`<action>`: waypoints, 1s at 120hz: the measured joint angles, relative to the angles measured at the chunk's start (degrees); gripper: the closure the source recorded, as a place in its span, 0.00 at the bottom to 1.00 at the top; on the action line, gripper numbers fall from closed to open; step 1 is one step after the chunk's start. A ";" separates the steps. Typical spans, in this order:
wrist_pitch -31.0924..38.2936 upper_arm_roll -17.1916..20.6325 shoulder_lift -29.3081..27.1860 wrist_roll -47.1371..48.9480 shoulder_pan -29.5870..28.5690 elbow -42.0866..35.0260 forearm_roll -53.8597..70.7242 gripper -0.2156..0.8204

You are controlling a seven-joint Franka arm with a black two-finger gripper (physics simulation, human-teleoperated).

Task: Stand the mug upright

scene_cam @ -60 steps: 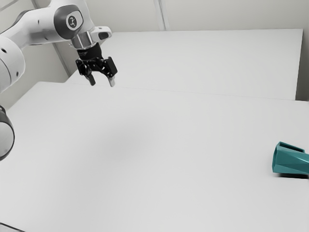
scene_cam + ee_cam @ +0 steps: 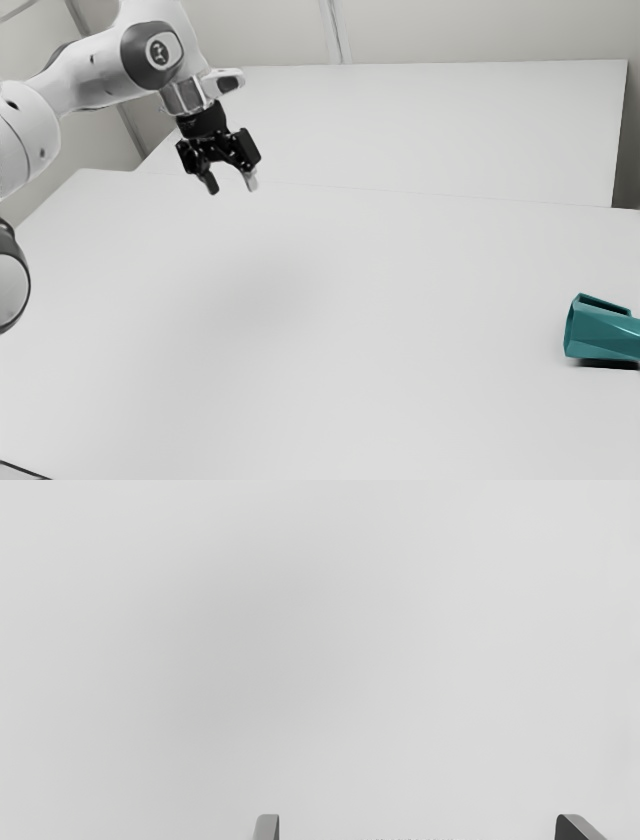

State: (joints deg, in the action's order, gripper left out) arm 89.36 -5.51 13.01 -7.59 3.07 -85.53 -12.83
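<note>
Fingers [image 2: 268, 828] of the black two-finger gripper [image 2: 232, 188] stood wide apart with nothing between them, their tips pointing down at the pale tabletop [image 2: 330, 330] and well clear of it. Behind them, the white Franka arm [image 2: 92, 75] reached in from the exterior view's upper left. A soft, blurred shadow [image 2: 235, 650] fell on the tabletop ahead of the fingertips. Farthest out, well apart from the gripper, the teal faceted mug [image 2: 603, 331] lay on its side at the exterior view's right edge, partly cut off by it, with a narrow dark shadow along its underside. Which end held the mouth could not be told with confidence. Judged from this arrangement, the upright pose had not been reached, and the step in hand was the approach to the mug. The next move called for carrying the open gripper across the tabletop toward the exterior view's right, then lowering it with the fingers turned to straddle the body or rim. A grip too near the middle might have left little room to tip the mug onto its base, and its slanted facets, if pinched off-square, could have let it roll or slip.
</note>
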 joint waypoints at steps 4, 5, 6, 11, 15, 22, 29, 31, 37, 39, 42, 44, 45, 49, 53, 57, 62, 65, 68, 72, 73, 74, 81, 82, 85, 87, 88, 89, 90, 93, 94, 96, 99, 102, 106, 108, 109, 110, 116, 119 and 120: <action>0.03 0.49 0.17 -0.05 0.32 -0.36 -2.15 0.21; 0.08 0.59 0.24 -0.06 0.47 -0.42 -2.67 0.21; 0.13 0.68 0.32 -0.07 0.66 -0.48 -3.18 0.21; 0.38 0.96 0.63 -0.11 1.88 -0.65 -5.56 0.21; 0.58 1.08 0.99 -0.13 2.85 -0.72 -7.23 0.21; 0.94 1.16 1.76 -0.14 4.25 -0.79 -10.09 0.21; 1.52 1.19 2.31 -0.16 5.95 -1.01 -12.67 0.21; 1.81 1.19 2.38 -0.17 6.56 -1.30 -13.35 0.21; 3.33 1.80 2.49 -0.18 7.95 -2.80 -15.26 0.21; 4.10 2.40 2.47 -0.18 8.19 -3.53 -15.77 0.21; 5.46 3.50 2.45 -0.18 8.50 -4.57 -16.42 0.21; 6.40 4.16 2.45 -0.18 8.70 -5.11 -16.80 0.21; 6.92 4.53 2.46 -0.18 8.75 -5.35 -17.02 0.21; 9.10 5.78 2.51 -0.17 9.04 -6.32 -17.80 0.21; 11.47 6.63 2.61 -0.13 9.61 -7.55 -18.63 0.21; 13.70 7.09 3.08 0.00 10.48 -8.44 -19.79 0.21; 16.20 7.41 3.97 0.16 11.45 -8.93 -21.11 0.21; 17.50 7.52 4.64 0.26 12.05 -9.01 -21.76 0.21; 18.67 7.59 5.41 0.36 12.65 -9.07 -22.34 0.21; 20.25 7.65 6.29 0.47 13.56 -9.04 -23.24 0.21; 20.71 7.65 6.50 0.50 13.80 -9.04 -23.46 0.21; 21.15 7.66 6.69 0.53 14.03 -9.05 -23.67 0.21; 24.16 7.69 8.11 0.72 15.52 -9.03 -25.27 0.21; 24.57 7.69 8.28 0.75 15.75 -9.03 -25.52 0.21; 25.70 7.76 8.65 0.82 16.34 -9.15 -26.33 0.21; 26.38 7.91 8.82 0.86 16.63 -9.22 -26.85 0.21; 26.71 8.05 8.89 0.89 16.73 -9.26 -27.10 0.21; 27.06 8.20 8.97 0.91 16.83 -9.31 -27.35 0.21; 27.39 8.33 9.04 0.93 16.92 -9.35 -27.58 0.21; 28.35 8.76 9.23 0.99 17.09 -9.44 -28.37 0.21; 28.66 8.95 9.31 1.01 17.12 -9.46 -28.65 0.21; 29.27 9.28 9.49 1.04 17.19 -9.49 -29.19 0.21; 30.39 10.02 9.85 1.09 17.25 -9.55 -29.93 0.21; 31.72 10.85 10.47 1.14 17.31 -9.56 -30.53 0.21; 33.75 12.13 11.53 1.20 17.36 -9.56 -31.37 0.21; 34.75 12.62 12.02 1.23 17.48 -9.55 -31.83 0.21; 35.28 12.80 12.29 1.24 17.64 -9.54 -32.13 0.21; 35.80 12.97 12.53 1.25 17.81 -9.54 -32.41 0.21; 38.77 13.60 13.76 1.33 18.98 -9.52 -34.36 0.21; 40.10 13.76 14.24 1.37 19.43 -9.49 -35.20 0.21; 40.51 13.80 14.40 1.38 19.56 -9.46 -35.43 0.21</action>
State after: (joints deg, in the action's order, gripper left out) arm 129.87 8.29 27.40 -6.22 22.63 -94.99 -48.26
